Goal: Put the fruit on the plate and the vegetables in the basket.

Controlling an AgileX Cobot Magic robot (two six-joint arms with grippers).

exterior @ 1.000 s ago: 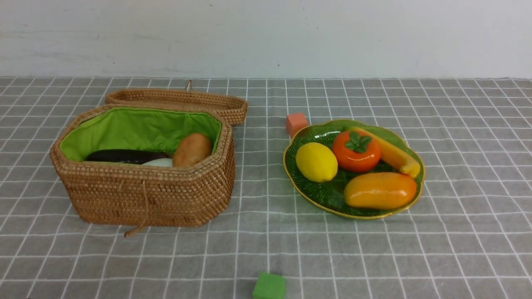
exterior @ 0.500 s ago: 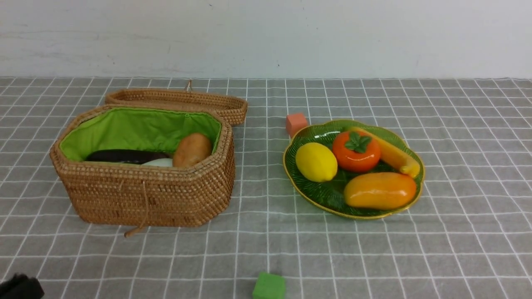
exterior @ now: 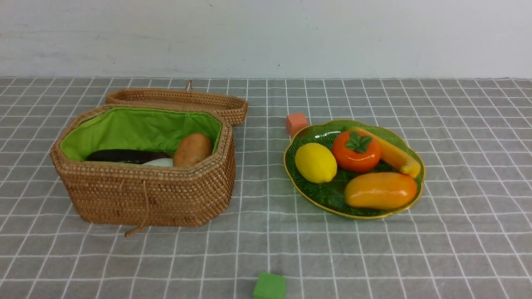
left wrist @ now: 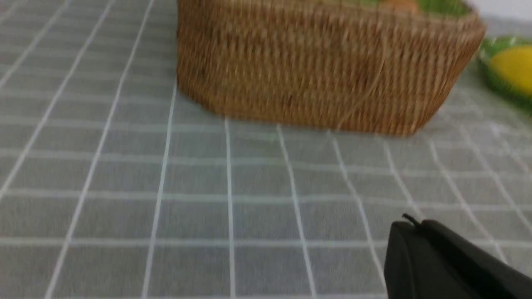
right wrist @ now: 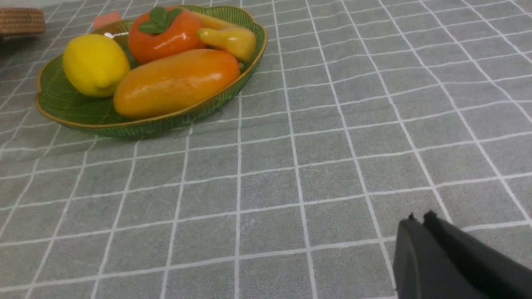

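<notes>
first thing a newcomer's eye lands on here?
Probably the green leaf-shaped plate on the right of the grey checked cloth, crowded with glossy fruit: lemon, persimmon, banana and mango. Next, the open wicker basket on the left, its bright green lining framing the eggplant, potato and a sliver of white radish.

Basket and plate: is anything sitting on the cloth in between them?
Yes. In the front view, a small orange cube sits on the cloth between the basket and the plate.
</notes>
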